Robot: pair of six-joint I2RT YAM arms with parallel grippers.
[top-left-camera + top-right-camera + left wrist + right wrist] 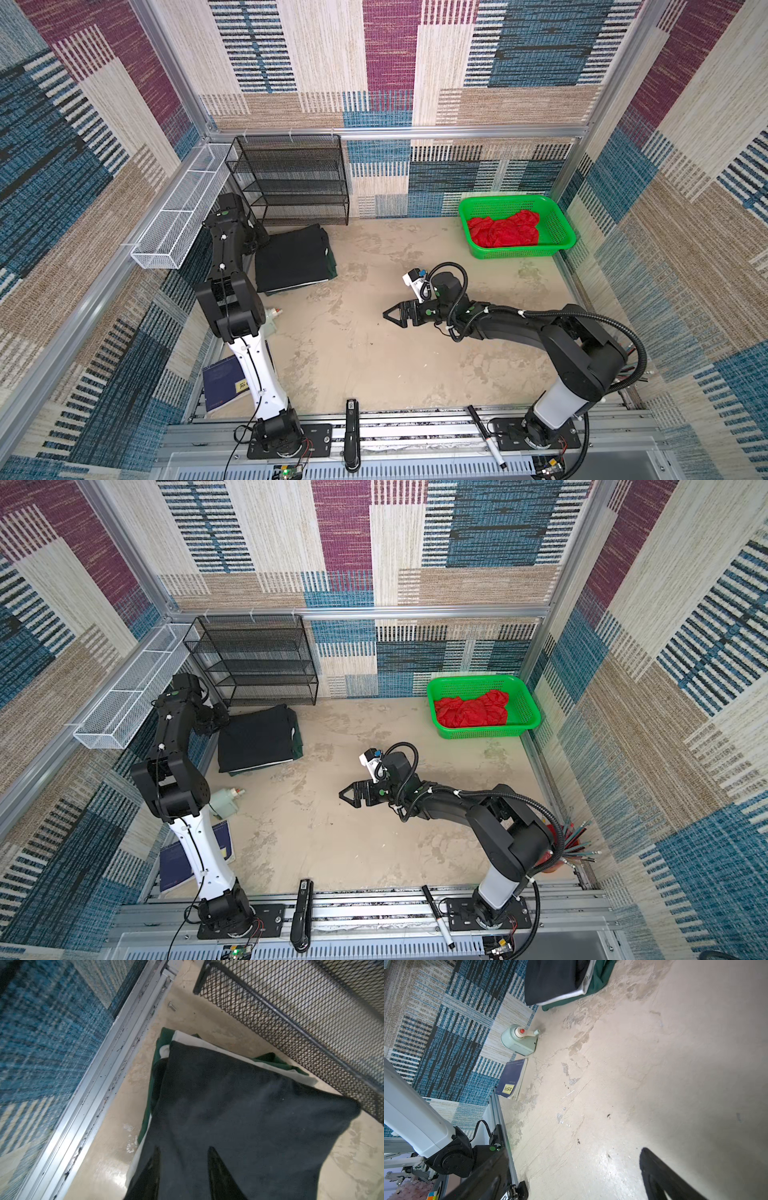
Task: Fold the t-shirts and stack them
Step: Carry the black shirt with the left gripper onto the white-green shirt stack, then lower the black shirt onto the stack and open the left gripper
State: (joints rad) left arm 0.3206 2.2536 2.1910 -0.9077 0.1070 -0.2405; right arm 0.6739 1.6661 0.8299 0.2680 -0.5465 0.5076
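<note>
A folded stack lies at the back left of the table. The black t-shirt (291, 259) (249, 1115) is on top, the white t-shirt (193, 1040) shows as an edge under it, and the dark green t-shirt (164, 1036) (600, 978) is at the bottom. My left gripper (184, 1148) hovers over the black shirt's left part, fingers apart and holding nothing. The red t-shirt (503, 230) (471, 708) lies crumpled in the green basket (561, 224) at the back right. My right gripper (390, 316) (575, 1150) is open above the bare table middle, pointing left.
A black mesh shelf (291, 178) stands just behind the stack, and a white wire tray (183, 212) runs along the left wall. A pale green sharpener (224, 802) and a blue book (220, 382) lie by the left arm. A marker (486, 436) rests on the front rail.
</note>
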